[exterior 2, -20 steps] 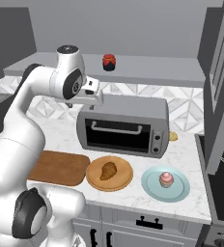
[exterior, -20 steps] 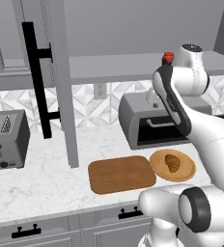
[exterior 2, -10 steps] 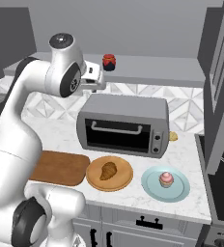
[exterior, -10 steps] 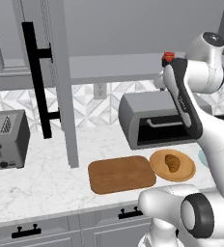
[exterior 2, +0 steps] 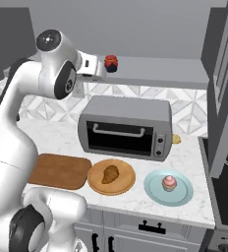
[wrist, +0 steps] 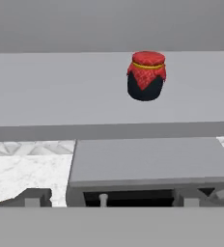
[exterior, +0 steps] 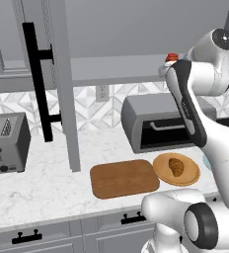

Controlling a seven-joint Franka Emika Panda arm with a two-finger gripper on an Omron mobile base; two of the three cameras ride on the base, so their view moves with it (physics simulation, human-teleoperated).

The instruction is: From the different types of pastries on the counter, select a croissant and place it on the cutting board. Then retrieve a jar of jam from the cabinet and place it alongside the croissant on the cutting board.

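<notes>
End effector (exterior 2: 97, 70): raised at shelf height; finger spacing cannot be told.
Small squat red jar of jam (wrist: 146, 75): seen just ahead on the grey cabinet shelf (wrist: 61, 91), untouched.
Golden-brown crescent croissant (exterior 2: 110, 173): far below, on the round tan wooden plate (exterior 2: 127, 182).

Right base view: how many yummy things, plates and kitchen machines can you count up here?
Pastries: 2, the croissant and a pink cupcake.
Jars: 1, the jar of jam on the cabinet shelf.
Plates: 2, a round wooden plate and a pale blue plate.
Boards: 1, the cutting board.
Machines: 2, a toaster oven and a toaster.
Total: 8.
</notes>
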